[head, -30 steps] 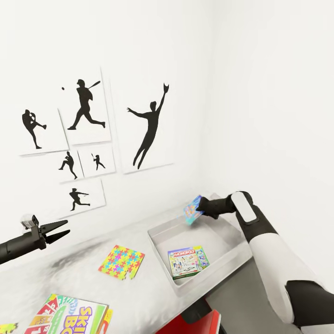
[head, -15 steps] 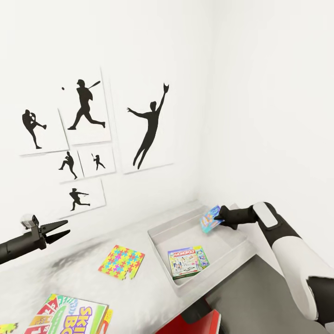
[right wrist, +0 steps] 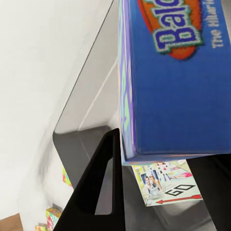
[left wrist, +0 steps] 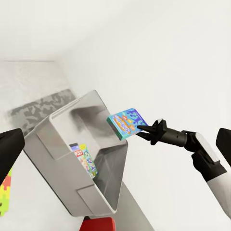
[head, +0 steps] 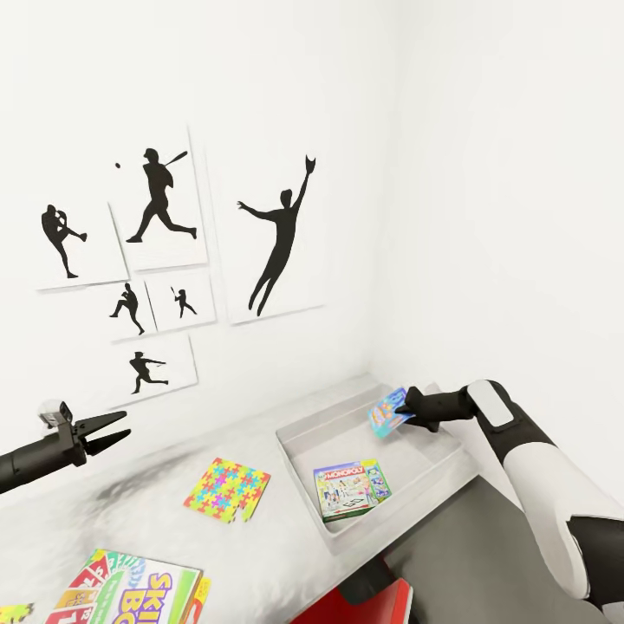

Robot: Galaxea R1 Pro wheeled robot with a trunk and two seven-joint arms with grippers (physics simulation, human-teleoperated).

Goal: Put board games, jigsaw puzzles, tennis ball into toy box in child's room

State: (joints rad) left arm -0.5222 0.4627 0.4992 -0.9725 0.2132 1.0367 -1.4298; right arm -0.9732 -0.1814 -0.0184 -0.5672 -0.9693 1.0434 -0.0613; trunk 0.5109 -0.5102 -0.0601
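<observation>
Left gripper at 9 o'clock, jaws parted, nothing held. Skip-Bo box at 7 o'clock; jigsaw puzzle flat on table. Monopoly box inside toy box. Right gripper at 4 o'clock pinches blue-teal board game, tilted above the tray

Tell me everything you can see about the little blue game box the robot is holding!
The blue game box is a small flat cardboard-looking box, teal-edged, with an orange-red logo and white lettering on its blue face. The right end effector pinches one edge, holding it tilted in the air over the far part of the toy box. It touches nothing else. The Monopoly box lies below on the bin's floor, nearer the front.
</observation>
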